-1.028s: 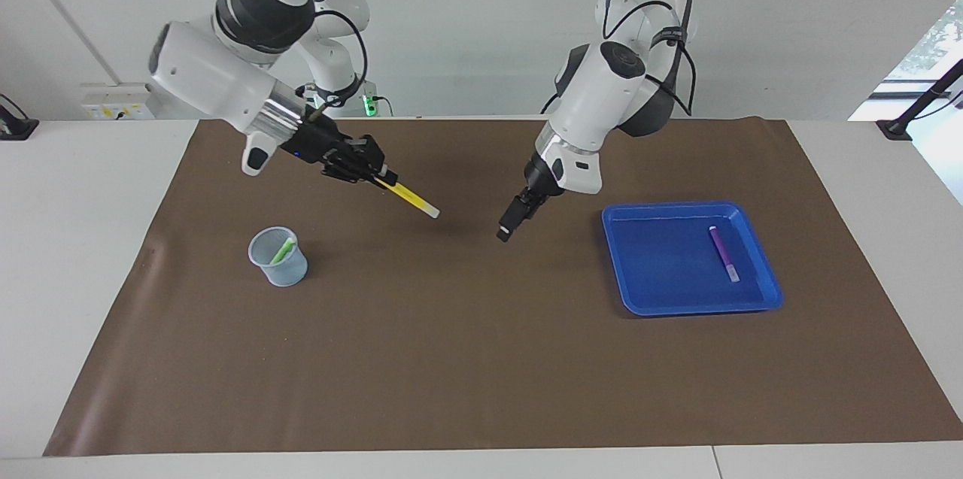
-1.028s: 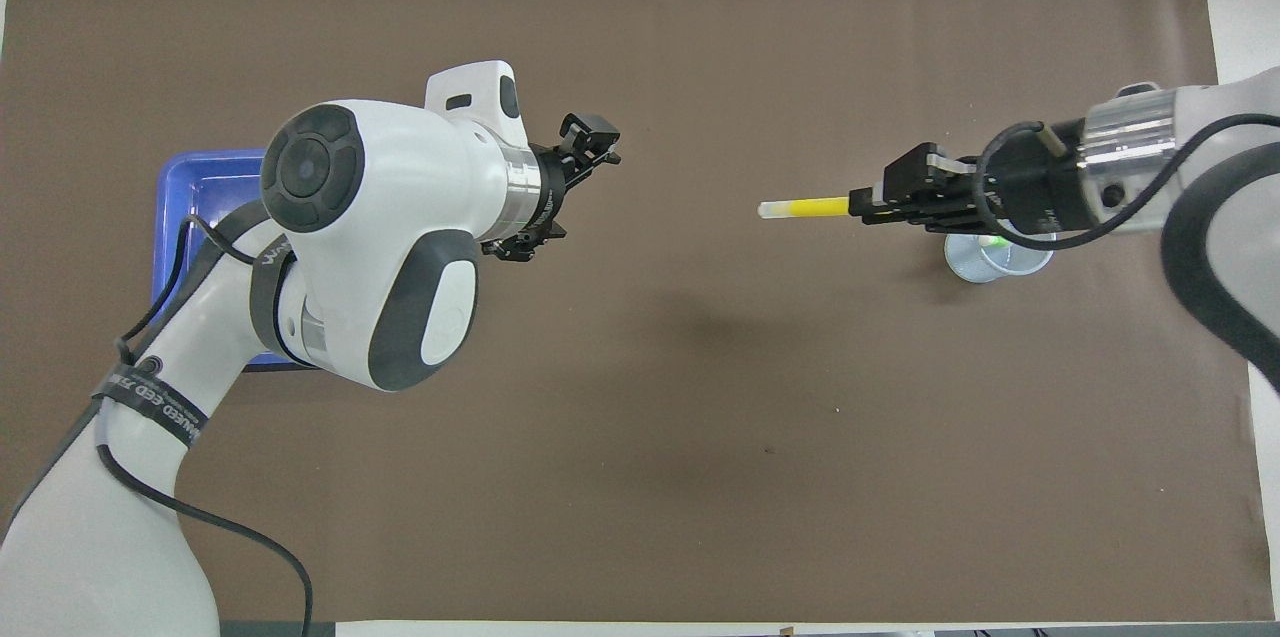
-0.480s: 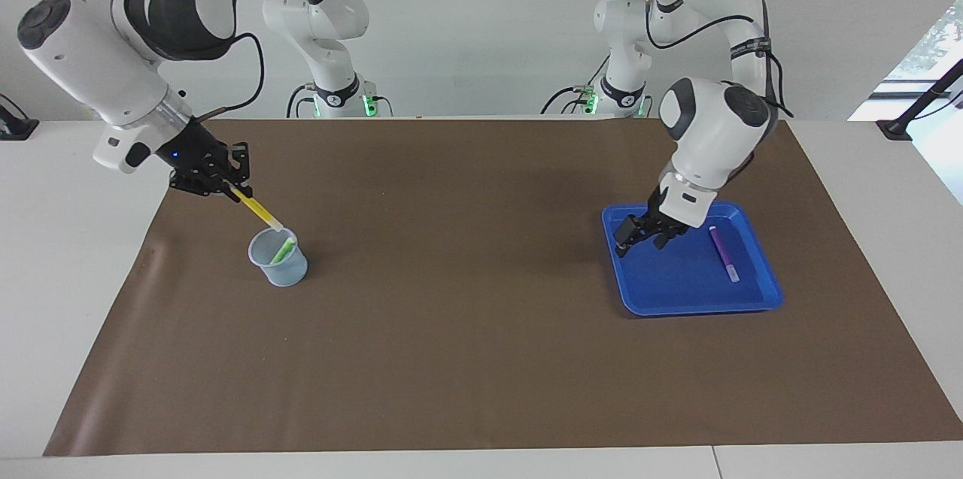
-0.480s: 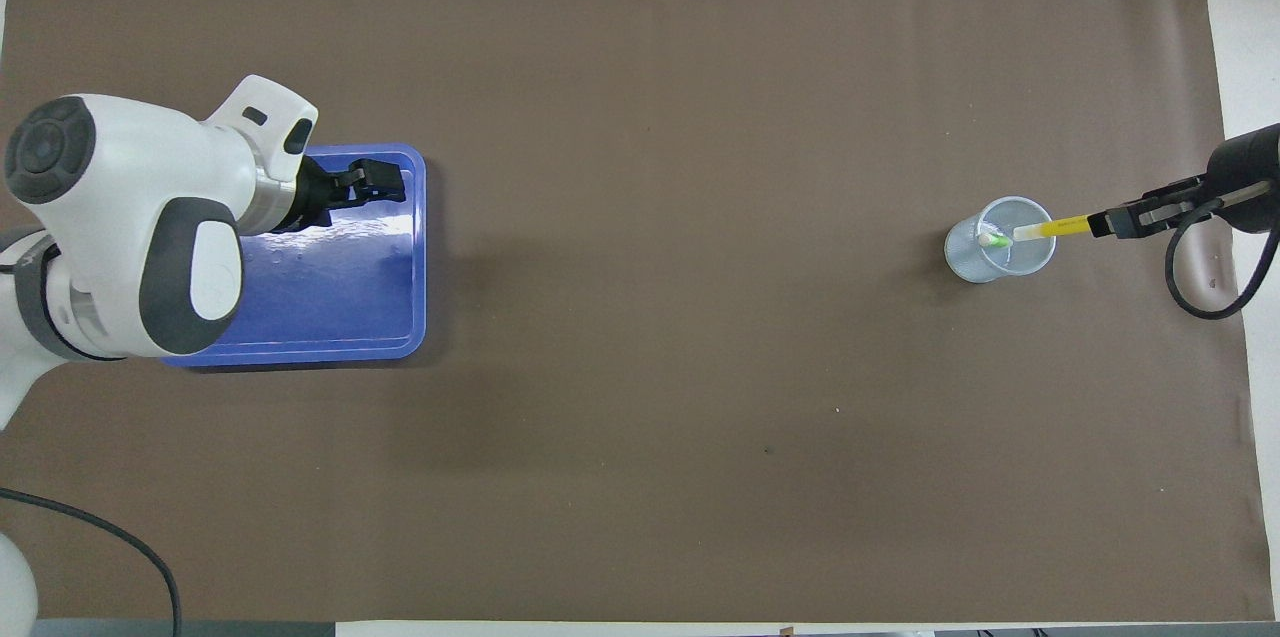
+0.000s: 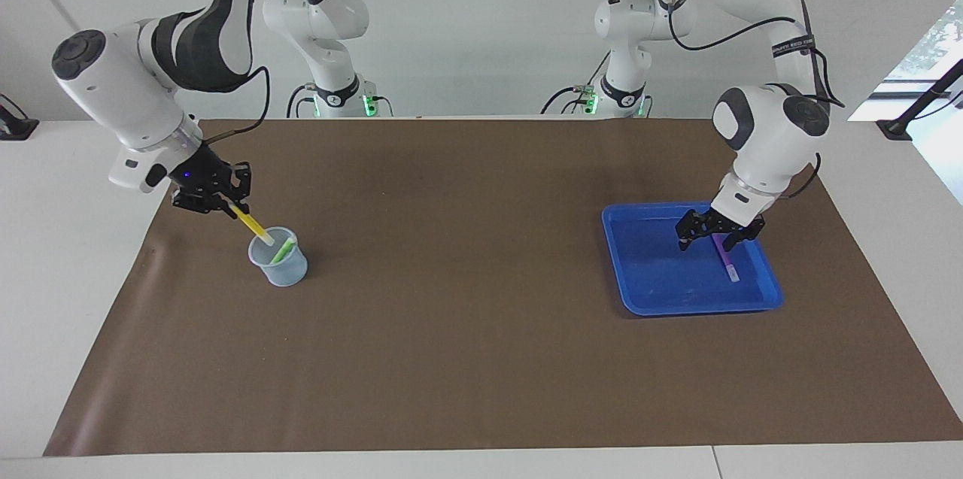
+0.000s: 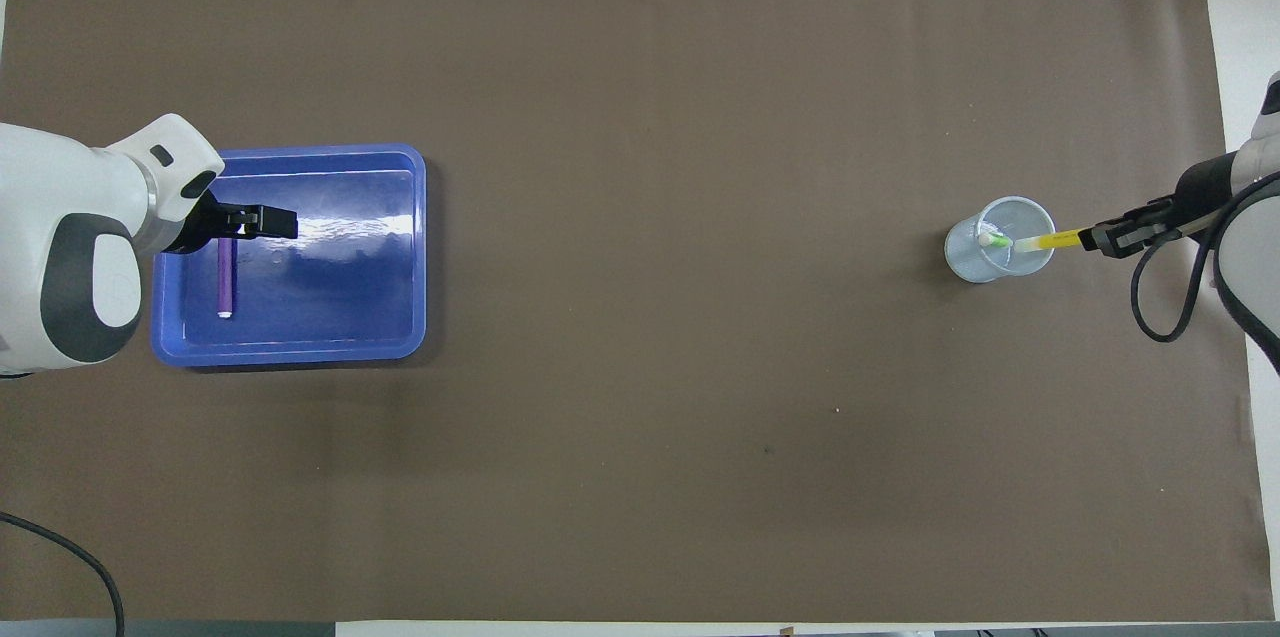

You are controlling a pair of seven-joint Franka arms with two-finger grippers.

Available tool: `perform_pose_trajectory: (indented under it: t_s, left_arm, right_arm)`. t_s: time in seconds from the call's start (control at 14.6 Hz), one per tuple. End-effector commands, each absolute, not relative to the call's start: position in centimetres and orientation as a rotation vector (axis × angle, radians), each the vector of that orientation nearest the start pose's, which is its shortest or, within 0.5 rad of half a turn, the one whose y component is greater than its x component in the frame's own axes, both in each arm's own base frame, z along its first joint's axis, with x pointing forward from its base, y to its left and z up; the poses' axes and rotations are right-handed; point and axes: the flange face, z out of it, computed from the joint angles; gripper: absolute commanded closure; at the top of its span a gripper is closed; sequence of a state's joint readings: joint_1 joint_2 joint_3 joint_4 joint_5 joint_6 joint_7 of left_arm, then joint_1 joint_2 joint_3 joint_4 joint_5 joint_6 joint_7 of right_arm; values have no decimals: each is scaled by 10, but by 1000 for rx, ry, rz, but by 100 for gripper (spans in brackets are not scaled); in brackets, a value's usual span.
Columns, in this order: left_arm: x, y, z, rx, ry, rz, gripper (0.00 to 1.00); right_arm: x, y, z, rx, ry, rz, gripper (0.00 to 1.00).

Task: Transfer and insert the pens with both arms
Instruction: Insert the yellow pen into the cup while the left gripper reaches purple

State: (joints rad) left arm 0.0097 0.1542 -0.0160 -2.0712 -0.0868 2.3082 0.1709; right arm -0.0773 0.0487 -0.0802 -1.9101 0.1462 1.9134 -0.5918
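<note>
A yellow pen [image 5: 248, 222] [image 6: 1046, 241] hangs tilted with my right gripper [image 5: 230, 207] [image 6: 1098, 240] shut on its upper end. Its pale cap end dips into the mouth of a clear plastic cup [image 5: 280, 270] [image 6: 975, 265] near the right arm's end of the table. A green pen [image 5: 284, 249] [image 6: 993, 240] leans inside that cup. The purple pen [image 5: 728, 261] [image 6: 226, 279] lies flat in a blue tray [image 5: 647, 298] [image 6: 400, 317] near the left arm's end. My left gripper [image 5: 711, 238] [image 6: 240, 229] is open, low over the purple pen, a finger on each side.
A brown mat [image 5: 481, 359] [image 6: 640, 417] covers most of the white table. Both arm bases stand at the robots' edge of the table, and black cables hang from the forearms.
My right gripper carried the yellow pen from over the mat's middle to the cup and lowered its tip into the mouth. My left gripper swung from the middle to over the purple pen.
</note>
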Motion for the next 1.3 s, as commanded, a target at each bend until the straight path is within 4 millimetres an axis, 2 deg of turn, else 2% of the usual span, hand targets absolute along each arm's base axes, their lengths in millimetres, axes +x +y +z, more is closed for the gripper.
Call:
perform_pose_trajectory:
  t_s: [0.0, 0.21, 0.27, 0.34, 0.41, 0.48, 0.55, 0.62, 0.69, 0.75, 0.89, 0.96, 1.03, 1.16, 1.23]
  left_arm:
    - [581, 20, 348, -3136, 277, -161, 0]
    - [582, 34, 326, -3117, 271, -139, 0]
    - [582, 36, 321, -3119, 266, -127, 0]
    - [580, 38, 313, -3123, 261, -106, 0]
    - [576, 46, 304, -3128, 238, -77, 0]
    - [571, 52, 298, -3131, 221, -61, 5]
    - [570, 54, 298, -3133, 207, -56, 28]
    - [570, 54, 298, -3133, 197, -56, 77]
    - [571, 53, 298, -3136, 191, -52, 100]
    - [571, 53, 299, -3137, 191, -44, 100]
    - [570, 51, 302, -3139, 174, -28, 100]
    - [570, 44, 305, -3143, 138, -13, 100]
    - [569, 41, 310, -3146, 97, -1, 100]
    - [571, 22, 338, -3154, 31, 76, 100]
    - [576, 4, 358, -3152, 2, 113, 100]
  right_arm:
    - [551, -81, 453, -2959, -586, -21, 100]
    - [552, -75, 449, -2956, -591, -29, 100]
    - [552, -74, 448, -2955, -593, -27, 85]
    - [553, -73, 450, -2954, -597, -32, 50]
    - [555, -72, 451, -2953, -597, -37, 25]
    - [557, -71, 453, -2951, -601, -37, 7]
    - [560, -71, 459, -2949, -603, -41, 0]
    - [564, -70, 467, -2944, -609, -36, 0]
    - [567, -68, 482, -2921, -599, -37, 0]
    - [569, -61, 496, -2858, -555, -46, 0]
    - [566, -48, 507, -2751, -373, -29, 0]
    - [564, -40, 511, -2697, -249, -12, 0]
    - [563, -21, 513, -2640, -139, 22, 0]
    - [565, 17, 522, -2559, 38, 60, 0]
    - [565, 38, 525, -2526, 105, 90, 0]
